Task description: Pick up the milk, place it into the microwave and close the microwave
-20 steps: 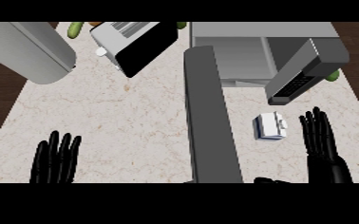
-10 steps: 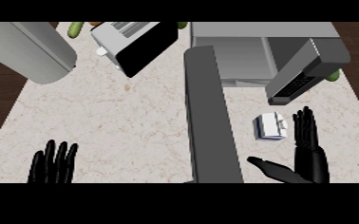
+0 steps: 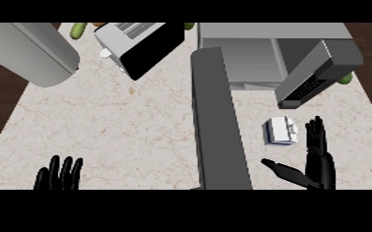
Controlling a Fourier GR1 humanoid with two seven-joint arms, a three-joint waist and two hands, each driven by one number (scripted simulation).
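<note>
The milk is a small white carton standing on the counter, right of the open microwave door. The microwave sits at the back right with its cavity open toward me. My right hand is open just below and right of the milk, fingers straight up beside the carton, thumb spread left; it does not hold the carton. My left hand is open at the lower left edge, fingers up, resting.
A toaster with a dark side stands at the back centre-left. A large grey cylinder lies at the back left. Green vegetables peek along the back edge, another by the microwave's right side.
My right hand has moved left and closer to the milk, its thumb swinging out to the left. My left hand has sunk lower toward the frame's edge.
</note>
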